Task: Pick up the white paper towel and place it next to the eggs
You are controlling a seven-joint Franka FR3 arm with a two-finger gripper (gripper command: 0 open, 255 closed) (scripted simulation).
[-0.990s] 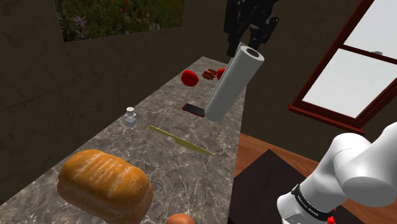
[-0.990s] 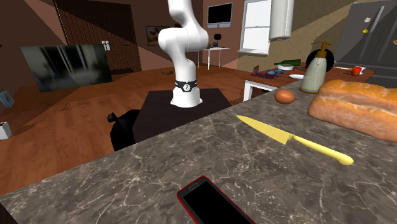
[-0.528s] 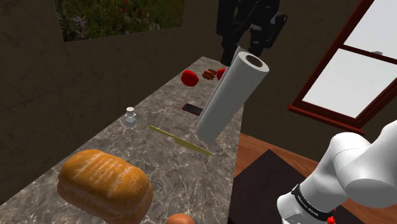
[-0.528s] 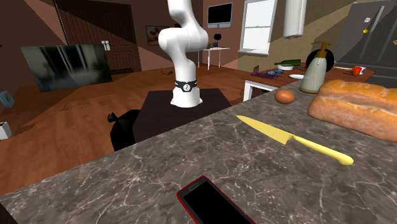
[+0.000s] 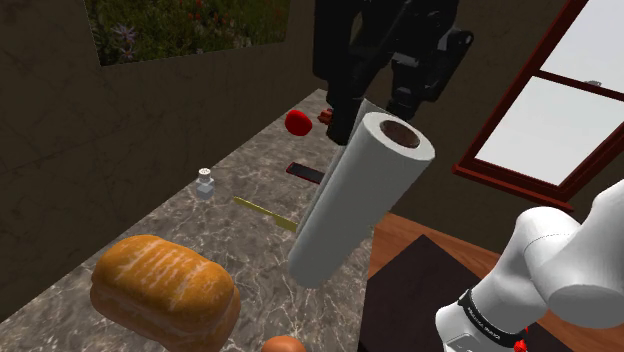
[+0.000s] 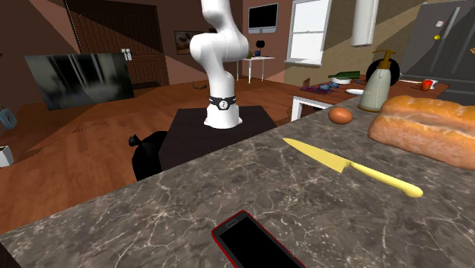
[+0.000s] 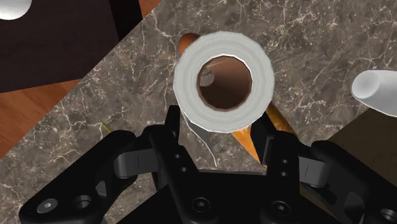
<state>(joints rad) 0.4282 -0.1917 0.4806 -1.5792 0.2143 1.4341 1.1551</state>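
A white paper towel roll (image 5: 355, 205) hangs tilted over the marble counter (image 5: 250, 185), its brown core up. My black gripper (image 5: 378, 105) is shut on the roll's upper end. In the wrist view the fingers (image 7: 173, 130) clasp the roll (image 7: 190, 89) from both sides, seen end-on. In the second exterior view the roll (image 6: 365, 19) hangs high above the counter's far end. One brown egg (image 5: 283, 344) lies near the counter's near edge, also seen as the egg (image 6: 340, 115) beside the bread (image 6: 430, 126).
On the counter are a bread loaf (image 5: 165, 285), a yellow knife (image 5: 270, 215), a red-edged phone (image 5: 305, 172), a small shaker (image 5: 205, 183) and red tomatoes (image 5: 297, 122). A tall dispenser bottle (image 6: 378, 84) stands past the egg. The dark stand (image 5: 420, 300) sits beside the counter.
The gripper has carried the roll along the counter from above the phone toward the bread and egg end; in the second exterior view it has shifted right.
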